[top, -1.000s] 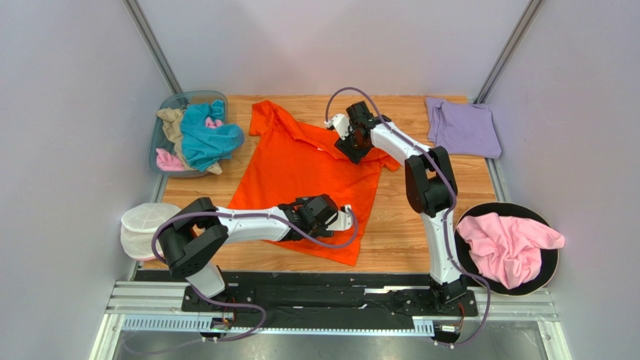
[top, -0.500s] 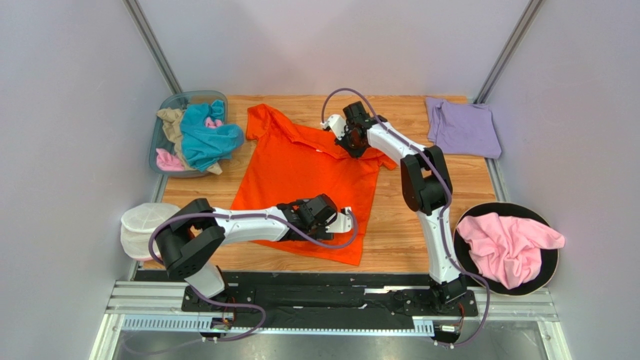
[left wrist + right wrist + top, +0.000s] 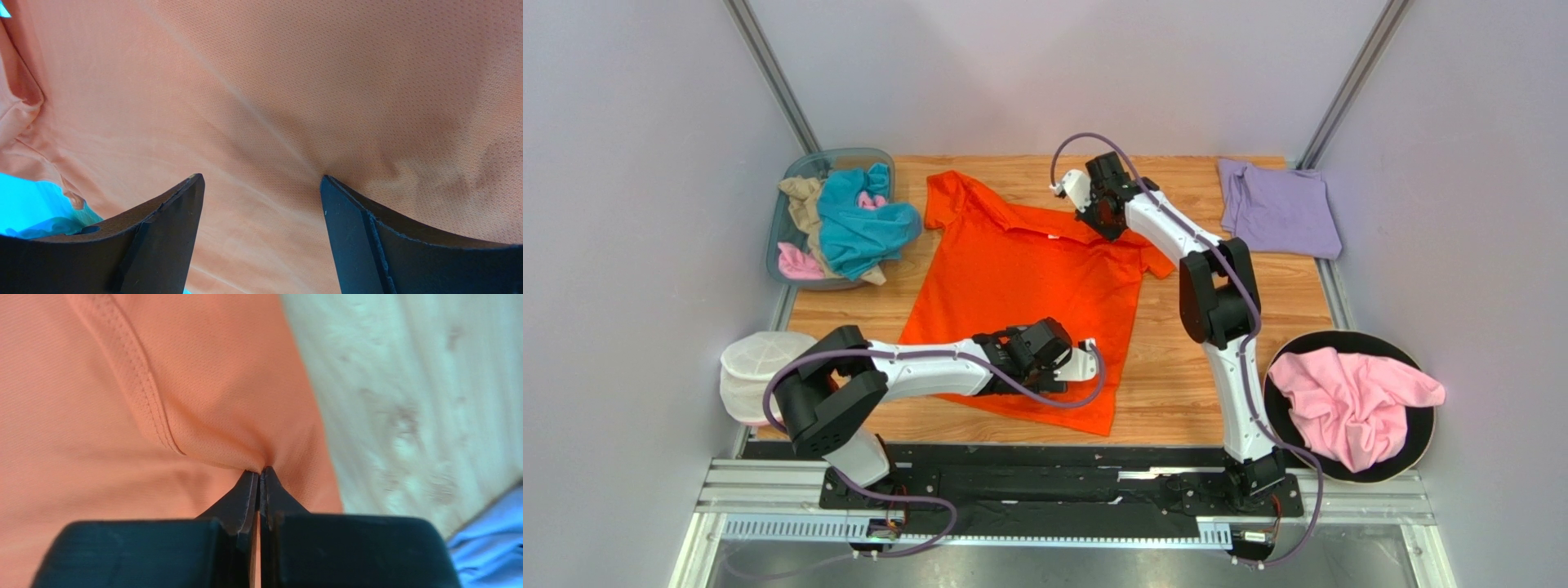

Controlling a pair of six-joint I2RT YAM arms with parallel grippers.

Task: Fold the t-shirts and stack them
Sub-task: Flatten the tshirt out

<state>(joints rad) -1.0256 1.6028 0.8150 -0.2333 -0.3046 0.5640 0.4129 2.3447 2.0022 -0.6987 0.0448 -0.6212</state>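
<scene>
Right wrist view shows the right fingers clenched tight on a small pinch of the orange t-shirt, just beside a stitched seam and close to the cloth's edge over the wooden table. Nearer the arms' bases, the left fingers stand spread wide, grasping nothing, right up against the same shirt, which lies spread out across the middle of the table, with the lavender t-shirt lying at the far right corner

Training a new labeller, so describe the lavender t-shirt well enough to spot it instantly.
On the wooden table, look to the far right corner. The lavender t-shirt lies there flat and alone, beyond the spread orange t-shirt. It is the only pale purple cloth; the pink t-shirt sits crumpled on a black tray.
</scene>
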